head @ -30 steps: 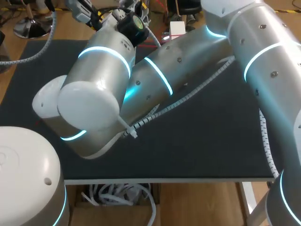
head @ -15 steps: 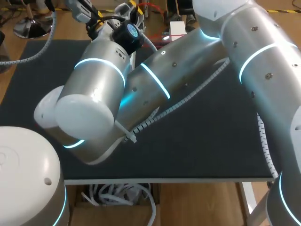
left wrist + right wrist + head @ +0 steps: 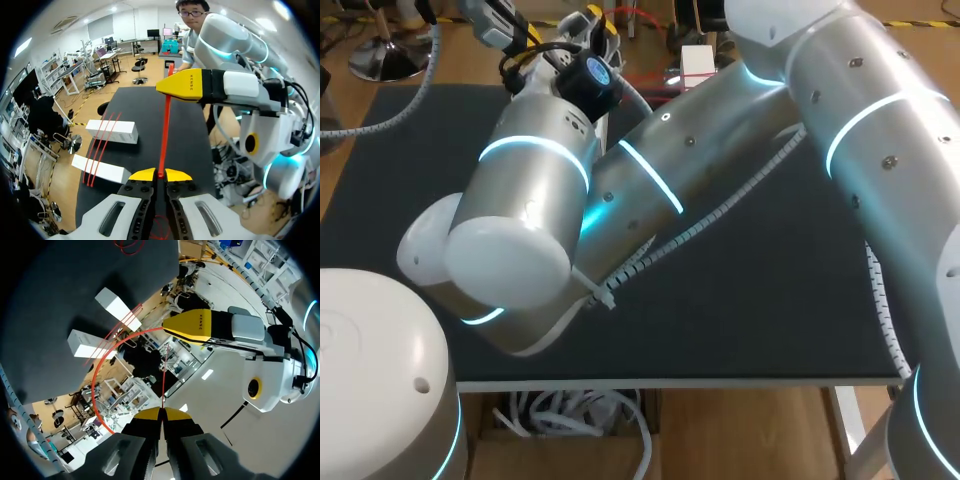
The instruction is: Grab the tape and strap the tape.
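Observation:
A thin red tape (image 3: 163,131) runs taut from my left gripper (image 3: 160,174), which is shut on its end, up past my right gripper (image 3: 187,86). In the right wrist view my right gripper (image 3: 161,413) is shut on a strand of the red tape (image 3: 162,382), and a loop of it (image 3: 98,382) curves away beside the left gripper (image 3: 195,326). Two white boxes (image 3: 111,131) (image 3: 100,169) lie on the black mat with red bands across both. In the head view my right arm (image 3: 650,180) hides most of this; both grippers meet at the far left edge.
The black mat (image 3: 750,290) covers the table. One white box (image 3: 697,62) shows at the far edge behind the right arm. A red coil (image 3: 131,245) lies on the mat farther off. My left arm's base (image 3: 375,370) fills the near left corner.
My right arm has shifted a little toward the left and its wrist has turned. Both grippers have stayed shut on the tape.

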Motion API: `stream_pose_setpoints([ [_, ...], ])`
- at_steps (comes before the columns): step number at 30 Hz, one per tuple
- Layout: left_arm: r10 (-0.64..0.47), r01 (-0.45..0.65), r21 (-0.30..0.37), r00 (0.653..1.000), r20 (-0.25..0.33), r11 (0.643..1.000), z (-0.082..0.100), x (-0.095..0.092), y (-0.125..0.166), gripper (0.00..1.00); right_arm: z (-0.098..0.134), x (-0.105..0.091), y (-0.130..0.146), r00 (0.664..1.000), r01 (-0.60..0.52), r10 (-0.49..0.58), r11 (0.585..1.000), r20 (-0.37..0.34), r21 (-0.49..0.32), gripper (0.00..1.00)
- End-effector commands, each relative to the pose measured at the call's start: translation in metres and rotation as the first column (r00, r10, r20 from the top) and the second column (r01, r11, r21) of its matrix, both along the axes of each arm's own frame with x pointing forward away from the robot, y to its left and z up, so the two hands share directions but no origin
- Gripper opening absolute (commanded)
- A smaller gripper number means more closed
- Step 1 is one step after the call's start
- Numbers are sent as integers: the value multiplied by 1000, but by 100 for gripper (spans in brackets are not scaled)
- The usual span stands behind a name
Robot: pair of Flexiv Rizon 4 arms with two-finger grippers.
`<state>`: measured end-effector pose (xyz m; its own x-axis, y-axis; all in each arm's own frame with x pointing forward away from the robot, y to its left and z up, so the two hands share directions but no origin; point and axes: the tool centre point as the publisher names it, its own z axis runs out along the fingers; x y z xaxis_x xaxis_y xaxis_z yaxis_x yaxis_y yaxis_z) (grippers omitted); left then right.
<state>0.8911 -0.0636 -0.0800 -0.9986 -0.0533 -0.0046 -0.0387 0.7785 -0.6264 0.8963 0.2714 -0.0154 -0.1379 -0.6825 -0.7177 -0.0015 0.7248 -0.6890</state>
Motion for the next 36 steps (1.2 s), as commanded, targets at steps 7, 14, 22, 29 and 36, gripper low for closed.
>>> stream_pose_setpoints([
  [7,0,0,4,1000,-1,1000,1,0,0,0,-4,0,8,1000,-9,9,1000,6,-11,0],
  [14,0,0,4,1000,-1,1000,1,0,0,0,-4,-1,12,1000,-10,11,1000,8,-13,0],
  [22,0,0,4,1000,-1,1000,1,0,0,0,-5,1,15,1000,-6,6,1000,9,-14,0],
  [29,0,0,4,1000,-1,1000,1,0,0,0,-8,2,18,1000,-6,7,1000,3,-18,0],
  [36,0,0,4,1000,-1,1000,1,0,0,0,-9,2,21,1000,-10,10,1000,2,-18,0],
])
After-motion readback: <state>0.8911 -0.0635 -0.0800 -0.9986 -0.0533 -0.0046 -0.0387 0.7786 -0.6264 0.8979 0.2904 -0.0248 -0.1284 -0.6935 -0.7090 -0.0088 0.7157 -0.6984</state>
